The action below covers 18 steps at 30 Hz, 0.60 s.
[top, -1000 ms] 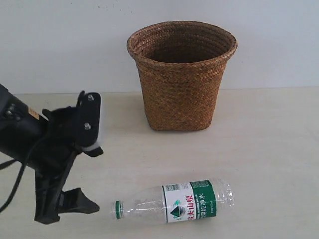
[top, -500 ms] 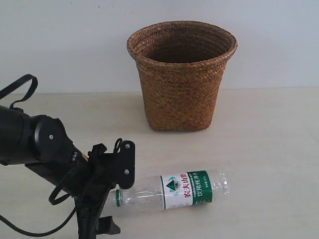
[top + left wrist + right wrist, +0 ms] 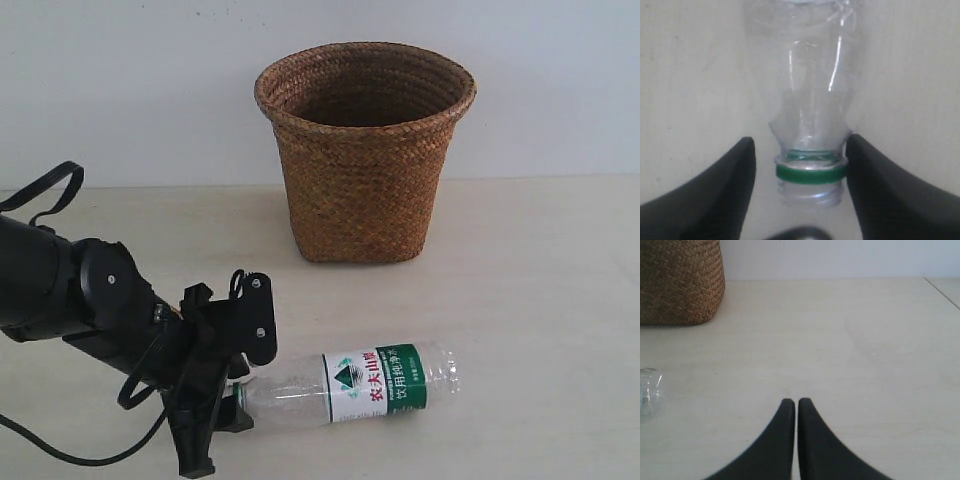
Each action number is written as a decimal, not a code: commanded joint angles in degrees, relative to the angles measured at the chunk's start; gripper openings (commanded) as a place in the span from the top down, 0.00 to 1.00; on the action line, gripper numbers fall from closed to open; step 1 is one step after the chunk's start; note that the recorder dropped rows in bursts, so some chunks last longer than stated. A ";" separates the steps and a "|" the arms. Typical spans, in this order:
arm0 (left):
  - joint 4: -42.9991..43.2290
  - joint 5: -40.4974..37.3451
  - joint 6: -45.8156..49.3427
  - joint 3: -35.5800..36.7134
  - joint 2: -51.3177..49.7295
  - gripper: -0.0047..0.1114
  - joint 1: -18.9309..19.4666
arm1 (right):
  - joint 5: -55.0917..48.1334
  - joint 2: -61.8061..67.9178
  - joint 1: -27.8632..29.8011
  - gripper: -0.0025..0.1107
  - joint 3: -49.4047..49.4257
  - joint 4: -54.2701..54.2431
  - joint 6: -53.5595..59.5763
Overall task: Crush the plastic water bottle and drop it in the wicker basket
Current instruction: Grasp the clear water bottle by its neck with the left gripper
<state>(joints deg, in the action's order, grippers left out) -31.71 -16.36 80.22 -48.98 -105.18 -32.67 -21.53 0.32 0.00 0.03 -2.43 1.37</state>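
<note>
The plastic water bottle (image 3: 370,380) lies on its side on the table in front of the wicker basket (image 3: 365,190), its neck pointing left. My left gripper (image 3: 243,385) is open around that neck. In the left wrist view the neck's green ring (image 3: 811,172) sits between the fingers of the left gripper (image 3: 800,141); one finger touches it and the other stands a little apart. The mouth's threads show clear, with no cap seen on them. My right gripper (image 3: 796,401) is shut on nothing, low over bare table, and does not show in the exterior view.
The basket (image 3: 680,285) stands upright near the white back wall. The bottle's clear base (image 3: 650,392) shows at the edge of the right wrist view. A table edge (image 3: 942,290) runs at the far corner there.
My left arm swung down from open space to the bottle's neck and slid its fingers round it. The bottle shifted slightly, pushed back toward the basket.
</note>
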 commanded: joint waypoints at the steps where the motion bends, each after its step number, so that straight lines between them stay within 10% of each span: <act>1: -0.86 0.34 0.14 -0.02 -0.15 0.54 -0.53 | 0.27 -0.32 0.02 0.98 -0.03 -0.08 0.03; 11: -0.86 0.32 0.44 -0.02 -0.98 0.55 -0.53 | 0.27 -0.32 0.02 0.98 -0.03 -0.08 0.03; 18: -0.63 1.79 0.44 -0.02 -1.50 0.92 -0.53 | 0.27 -0.32 0.02 0.98 -0.03 -0.08 0.03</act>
<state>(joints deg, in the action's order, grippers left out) -31.71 -15.95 80.60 -48.98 -106.67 -32.67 -21.53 0.32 0.00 0.03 -2.43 1.37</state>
